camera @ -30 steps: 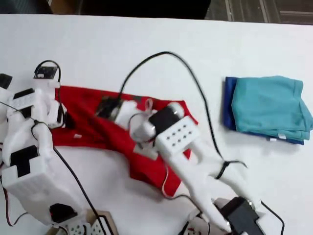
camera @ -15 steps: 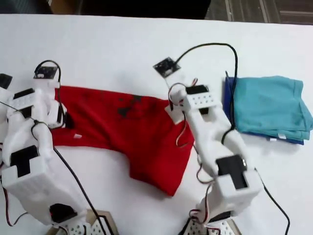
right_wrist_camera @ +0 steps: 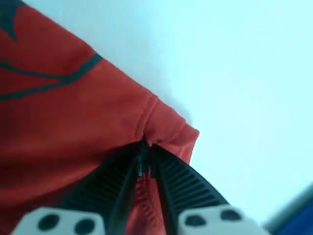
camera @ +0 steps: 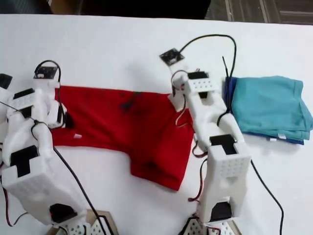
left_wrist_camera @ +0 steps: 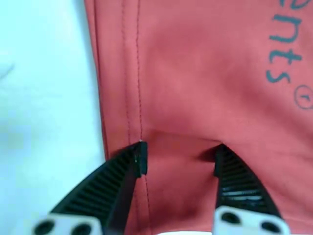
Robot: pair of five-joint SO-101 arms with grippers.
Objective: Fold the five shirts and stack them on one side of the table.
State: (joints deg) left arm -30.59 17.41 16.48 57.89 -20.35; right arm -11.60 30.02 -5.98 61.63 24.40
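Lying flat on the white table (camera: 98, 44), red shirt (camera: 122, 122), left claw (left_wrist_camera: 178, 156) with jaws apart on its hemmed edge, right claw (right_wrist_camera: 146, 156) clamped on its opposite corner, folded teal shirt (camera: 269, 105) atop a blue shirt (camera: 229, 103) nearby

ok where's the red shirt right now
In the high view the red shirt lies spread on the table, left to middle, left of the folded teal stack.
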